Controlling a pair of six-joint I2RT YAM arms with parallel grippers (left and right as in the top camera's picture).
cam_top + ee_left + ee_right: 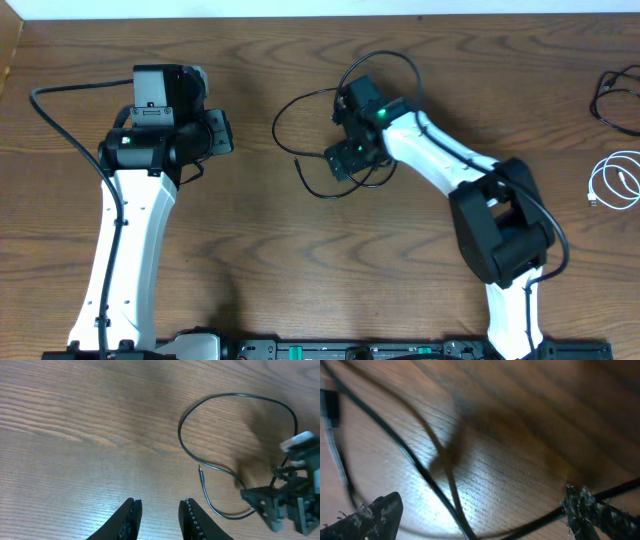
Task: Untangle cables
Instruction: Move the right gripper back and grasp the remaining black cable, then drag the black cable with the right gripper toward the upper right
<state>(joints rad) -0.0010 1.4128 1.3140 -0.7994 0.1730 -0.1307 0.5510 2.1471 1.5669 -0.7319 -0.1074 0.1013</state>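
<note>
Overhead, you see the black cable (275,128) lying in loose loops at the centre of the table (260,240). The right gripper (345,160) sits low over the right part of those loops. The white cable (615,180) lies coiled on its own at the right edge of the frame, well apart from the black one. A second dark cord (618,95) lies just above it.

In the right wrist view your fingers (375,515) are spread wide at the lower corners. Strands of the black cable cross the wood between them. The picture is blurred, so the strand by the lower-right finger may be touching it; you cannot tell for sure.

In the left wrist view the left gripper (160,521) points at bare wood. Its fingers (131,520) stand a little apart with nothing between them. The cable's small plug (201,472) lies up and to their right.
</note>
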